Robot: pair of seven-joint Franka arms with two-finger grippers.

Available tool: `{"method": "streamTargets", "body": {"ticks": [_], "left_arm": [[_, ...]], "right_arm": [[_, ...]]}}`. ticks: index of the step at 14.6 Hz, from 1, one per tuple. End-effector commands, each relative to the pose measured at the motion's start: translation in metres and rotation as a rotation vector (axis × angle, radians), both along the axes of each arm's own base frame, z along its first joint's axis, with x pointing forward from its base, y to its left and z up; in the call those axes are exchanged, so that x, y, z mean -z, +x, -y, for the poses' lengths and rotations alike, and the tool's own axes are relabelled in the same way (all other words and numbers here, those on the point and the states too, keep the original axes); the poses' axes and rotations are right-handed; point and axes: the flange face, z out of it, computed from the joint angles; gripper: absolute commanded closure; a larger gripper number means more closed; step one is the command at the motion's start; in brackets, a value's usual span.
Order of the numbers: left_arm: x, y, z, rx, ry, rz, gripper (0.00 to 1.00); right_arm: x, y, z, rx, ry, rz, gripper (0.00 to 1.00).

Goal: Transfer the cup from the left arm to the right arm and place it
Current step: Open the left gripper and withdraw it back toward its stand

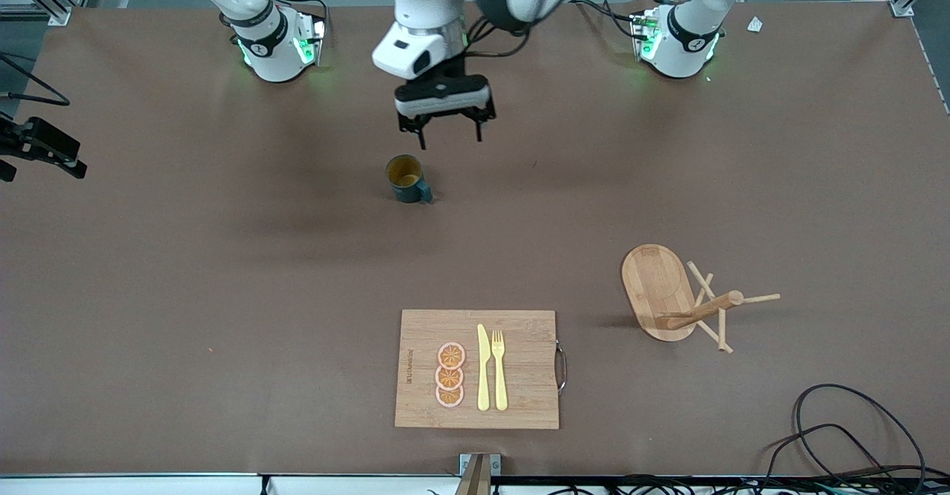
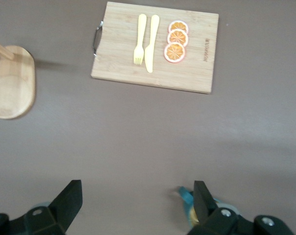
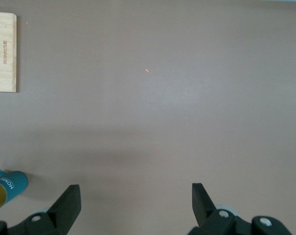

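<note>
The cup (image 1: 407, 178), dark teal with a mustard-yellow inside, stands upright on the brown table, its handle turned toward the front camera and the left arm's end. My left gripper (image 1: 450, 135) hangs open and empty in the air beside the cup, not touching it. In the left wrist view the cup (image 2: 186, 196) peeks out from under one fingertip (image 2: 203, 198) of the open left gripper (image 2: 136, 205). My right gripper (image 3: 136, 203) is open and empty over bare table, with the cup (image 3: 6, 188) off to one side. The right gripper shows at the edge of the front view.
A wooden cutting board (image 1: 527, 361) with a yellow knife (image 1: 483, 367), a yellow fork (image 1: 499, 369) and three orange slices (image 1: 450, 374) lies near the front edge. A wooden peg stand (image 1: 660, 287) lies tipped over toward the left arm's end. Cables (image 1: 853, 436) trail at the front corner.
</note>
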Motion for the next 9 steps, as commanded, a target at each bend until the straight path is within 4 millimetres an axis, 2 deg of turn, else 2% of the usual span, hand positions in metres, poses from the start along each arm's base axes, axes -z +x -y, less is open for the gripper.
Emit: {"method": "streamTargets", "body": {"ticks": [1,4,8,9], "left_arm": [[-0.013,0.031,-0.043,0.031,0.017,-0.057,0.00],[-0.024,0.070,-0.096,0.093,0.047,-0.129,0.00],[-0.041,0.107,-0.160,0.138,0.025,-0.208,0.00],[-0.043,0.119,-0.181,0.151,0.010,-0.234,0.00]], "right_arm": [[-0.002,-0.005,-0.007,0.000,0.015,0.000,0.00],[-0.004,-0.004,-0.007,0.000,0.015,0.006,0.00],[-0.004,-0.005,-0.007,0.000,0.015,0.003,0.00],[-0.004,-0.004,-0.007,0.000,0.015,0.005,0.00]]}}
